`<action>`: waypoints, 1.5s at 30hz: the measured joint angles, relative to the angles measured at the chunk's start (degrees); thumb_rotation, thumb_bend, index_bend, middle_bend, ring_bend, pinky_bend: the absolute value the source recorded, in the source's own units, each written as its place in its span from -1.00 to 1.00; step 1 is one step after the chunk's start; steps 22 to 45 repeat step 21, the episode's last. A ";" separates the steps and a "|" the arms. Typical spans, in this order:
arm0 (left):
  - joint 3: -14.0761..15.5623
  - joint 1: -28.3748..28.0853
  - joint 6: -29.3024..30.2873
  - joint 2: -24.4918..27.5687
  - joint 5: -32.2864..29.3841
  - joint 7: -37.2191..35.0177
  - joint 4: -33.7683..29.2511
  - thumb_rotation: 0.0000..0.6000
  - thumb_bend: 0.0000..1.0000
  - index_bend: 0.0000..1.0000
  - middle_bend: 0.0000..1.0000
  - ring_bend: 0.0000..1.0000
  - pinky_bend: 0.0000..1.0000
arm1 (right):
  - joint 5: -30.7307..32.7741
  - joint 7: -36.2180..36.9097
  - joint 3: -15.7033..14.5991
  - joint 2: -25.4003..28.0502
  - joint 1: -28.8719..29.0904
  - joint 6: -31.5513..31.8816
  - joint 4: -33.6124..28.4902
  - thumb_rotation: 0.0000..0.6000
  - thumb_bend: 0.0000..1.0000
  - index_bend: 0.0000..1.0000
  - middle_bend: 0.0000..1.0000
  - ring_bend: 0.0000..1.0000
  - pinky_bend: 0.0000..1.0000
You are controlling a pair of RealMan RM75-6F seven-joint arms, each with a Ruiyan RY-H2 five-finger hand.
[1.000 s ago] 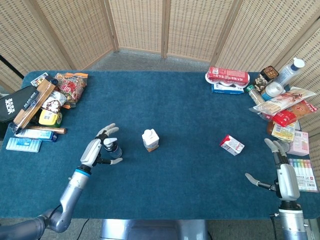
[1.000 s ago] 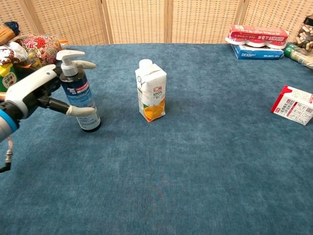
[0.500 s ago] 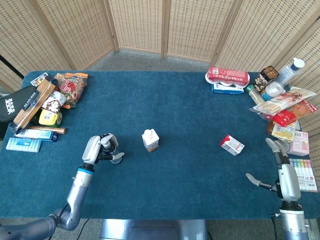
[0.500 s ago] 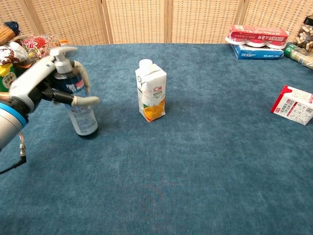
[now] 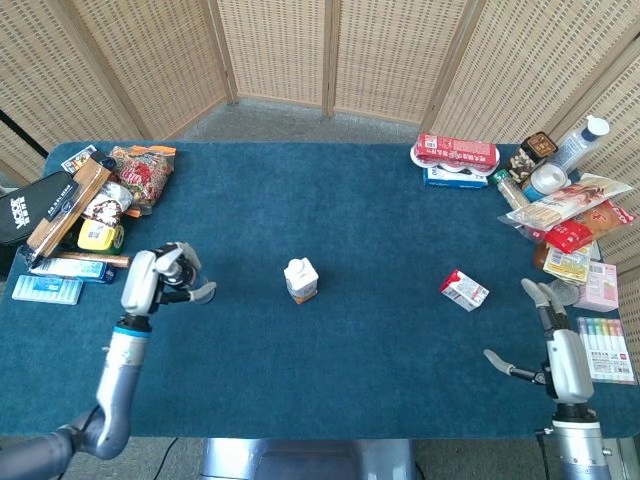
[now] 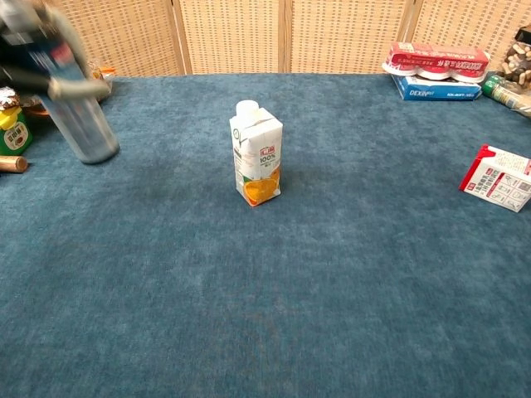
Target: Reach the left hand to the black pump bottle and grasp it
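Observation:
My left hand (image 5: 150, 282) grips the dark pump bottle (image 5: 181, 275) left of the table's middle; only its white pump top and a sliver of the body show past the fingers. In the chest view the bottle (image 6: 86, 126) is motion-blurred at the upper left, tilted and raised off the cloth, with the left hand (image 6: 37, 58) wrapped around its upper part. My right hand (image 5: 555, 345) hovers open at the table's near right edge, holding nothing.
An orange juice carton (image 5: 300, 279) stands upright mid-table, also centred in the chest view (image 6: 256, 162). A red-and-white box (image 5: 464, 290) lies to its right. Snacks and boxes (image 5: 95, 205) crowd the left edge; packets and bottles (image 5: 560, 200) fill the right.
The left hand closed around the pump bottle, lifted it and carried it leftward, away from the juice carton. The right hand barely shifted.

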 measured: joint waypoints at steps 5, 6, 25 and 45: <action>-1.69 0.72 1.37 7.72 0.36 4.23 -10.01 1.00 -0.76 0.73 0.78 0.55 0.81 | -0.42 -0.69 -0.22 -0.11 0.08 -0.01 -0.44 1.00 -1.00 -1.00 -1.00 -1.00 -1.00; -2.03 0.84 1.61 9.00 0.39 5.08 -11.79 1.00 -0.76 0.73 0.78 0.55 0.81 | -0.49 -0.77 -0.25 -0.12 0.09 0.00 -0.48 1.00 -1.00 -1.00 -1.00 -1.00 -1.00; -7.36 0.03 3.58 17.78 -1.66 16.15 -27.12 1.00 -0.76 0.73 0.78 0.55 0.81 | -0.22 -0.82 -0.20 -0.03 0.07 0.06 -0.56 1.00 -1.00 -1.00 -1.00 -1.00 -1.00; -7.36 0.03 3.58 17.78 -1.66 16.15 -27.12 1.00 -0.76 0.73 0.78 0.55 0.81 | -0.22 -0.82 -0.20 -0.03 0.07 0.06 -0.56 1.00 -1.00 -1.00 -1.00 -1.00 -1.00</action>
